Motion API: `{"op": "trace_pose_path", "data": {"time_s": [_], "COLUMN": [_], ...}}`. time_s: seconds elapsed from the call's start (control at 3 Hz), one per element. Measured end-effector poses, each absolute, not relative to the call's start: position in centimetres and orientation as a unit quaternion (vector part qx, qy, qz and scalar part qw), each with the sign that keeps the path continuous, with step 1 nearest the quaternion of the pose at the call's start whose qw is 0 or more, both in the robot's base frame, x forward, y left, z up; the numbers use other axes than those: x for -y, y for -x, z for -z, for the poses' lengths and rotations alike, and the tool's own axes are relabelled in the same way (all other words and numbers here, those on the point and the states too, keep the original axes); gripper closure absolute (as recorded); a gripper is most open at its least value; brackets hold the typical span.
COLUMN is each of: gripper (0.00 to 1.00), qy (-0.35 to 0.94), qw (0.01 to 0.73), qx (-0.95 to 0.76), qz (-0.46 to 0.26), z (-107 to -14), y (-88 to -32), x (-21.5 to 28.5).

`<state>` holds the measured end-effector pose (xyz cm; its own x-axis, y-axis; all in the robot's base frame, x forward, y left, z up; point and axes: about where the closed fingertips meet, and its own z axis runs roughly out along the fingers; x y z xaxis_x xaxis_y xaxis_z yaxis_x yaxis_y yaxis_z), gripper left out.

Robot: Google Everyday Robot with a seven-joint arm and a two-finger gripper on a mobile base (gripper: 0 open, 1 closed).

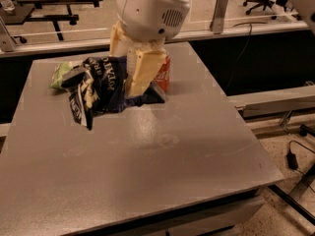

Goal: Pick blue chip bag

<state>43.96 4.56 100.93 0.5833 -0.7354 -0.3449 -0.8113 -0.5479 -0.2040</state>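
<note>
The gripper sits just left of the red can, its cream fingers closed narrowly on the blue bag and pinching the bag's right end. The bag hangs left of the can, crumpled and glossy, dark navy with white lettering. Its black-and-white end droops toward the table. A green bag peeks out behind it, further left of the can.
</note>
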Motion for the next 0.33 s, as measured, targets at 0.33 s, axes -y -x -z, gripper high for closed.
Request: {"op": "trace_pose_path", "data": {"time_s": [0.33], "gripper": [1.0], "qy": [0.87], "qw": [0.187], "qx": [-0.444], "qz": [-0.104], "z": [-100.89], "y": [-44.51], "x": [-5.28]}}
